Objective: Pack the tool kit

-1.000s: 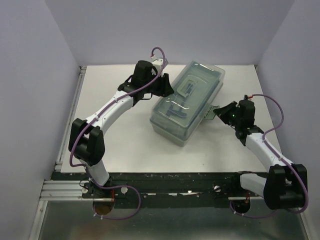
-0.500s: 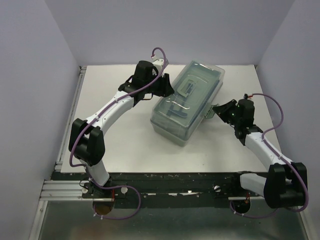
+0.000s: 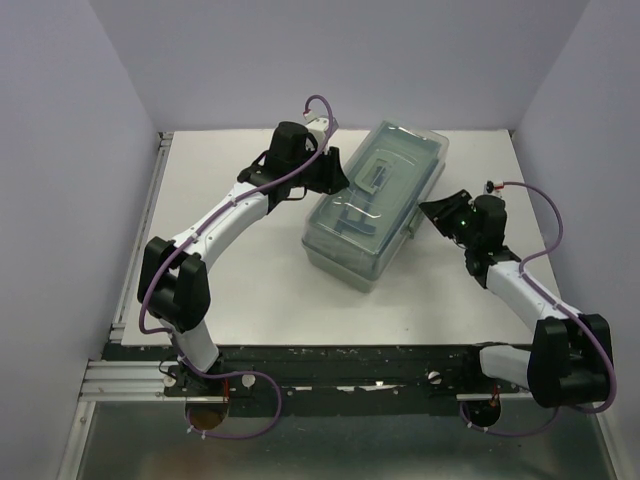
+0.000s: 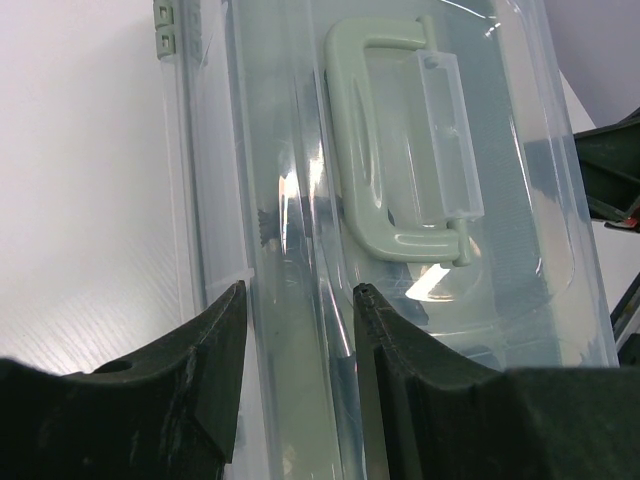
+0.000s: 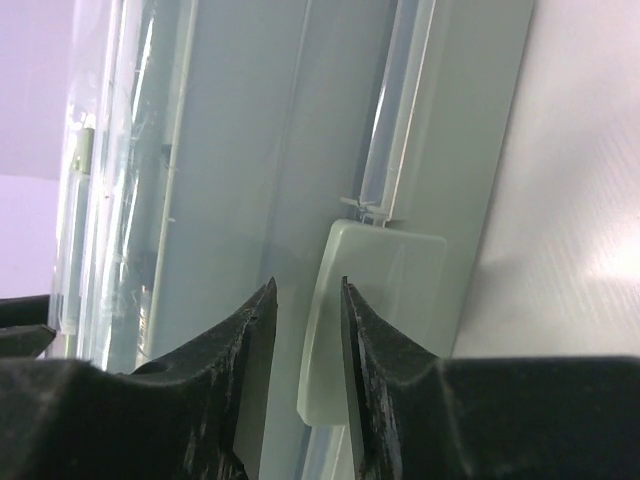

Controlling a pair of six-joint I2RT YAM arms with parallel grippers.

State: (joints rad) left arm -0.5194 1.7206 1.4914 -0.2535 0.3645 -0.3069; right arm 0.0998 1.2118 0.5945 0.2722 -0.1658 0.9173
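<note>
The tool kit [image 3: 375,205], a pale green box with a translucent lid [image 4: 520,200], stands on the white table [image 3: 250,270] between the two arms, with the lid down on it. Through the lid some dark shapes [image 3: 350,218] can be seen in the top view, too blurred to name.

From the left gripper [image 4: 300,295] the box lies directly below and ahead of the fingertips. The long raised edge of the lid runs straight into the gap between the two fingers. The pale green handle [image 4: 375,150] lies flat in its hollow, ahead and a little to the right of the tips. The fingers stand apart, but I cannot tell whether they clamp the lid edge or only straddle it.

The right gripper [image 5: 308,285] is at the opposite long side, with its tips just in front of the side wall of the box. The pale green latch [image 5: 385,300] lies flat on this wall just ahead of the tips. The left edge of the latch shows in the narrow gap, and the rest of it extends to the right, behind the right finger. The jaws are a little apart and hold nothing
</note>
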